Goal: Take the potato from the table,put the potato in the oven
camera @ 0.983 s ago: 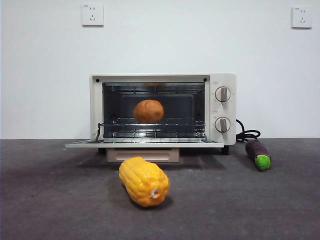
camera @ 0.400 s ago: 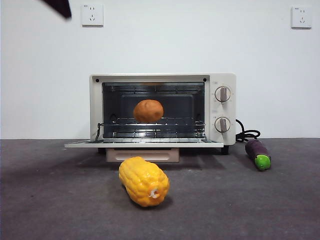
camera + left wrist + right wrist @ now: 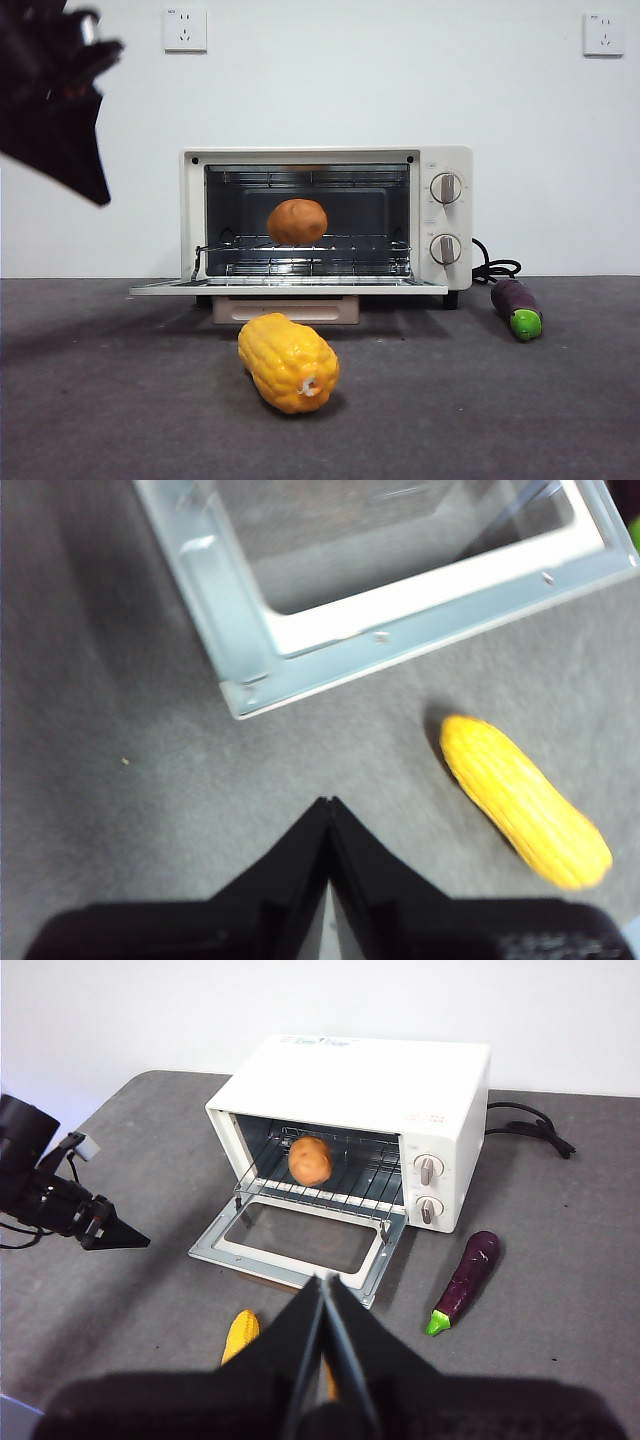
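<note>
The potato (image 3: 297, 221) is already sat on the wire rack inside the oven (image 3: 325, 220), door dropped flat; the left gripper (image 3: 329, 805) is seen closed and empty above the table (image 3: 120, 400), off the door's corner, with the corn (image 3: 524, 801) beside it; the right gripper (image 3: 325, 1282) is closed too, hanging well back; probably only the door is left, and the left one's nearer; its body is cut off in the front view.

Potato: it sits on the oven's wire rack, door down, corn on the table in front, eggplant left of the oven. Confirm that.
One slip: in the front view the eggplant lies right of the oven, near the knobs, not left. The rest holds: the potato sits on the wire rack, the door is down, and the corn lies on the table in front.
</note>
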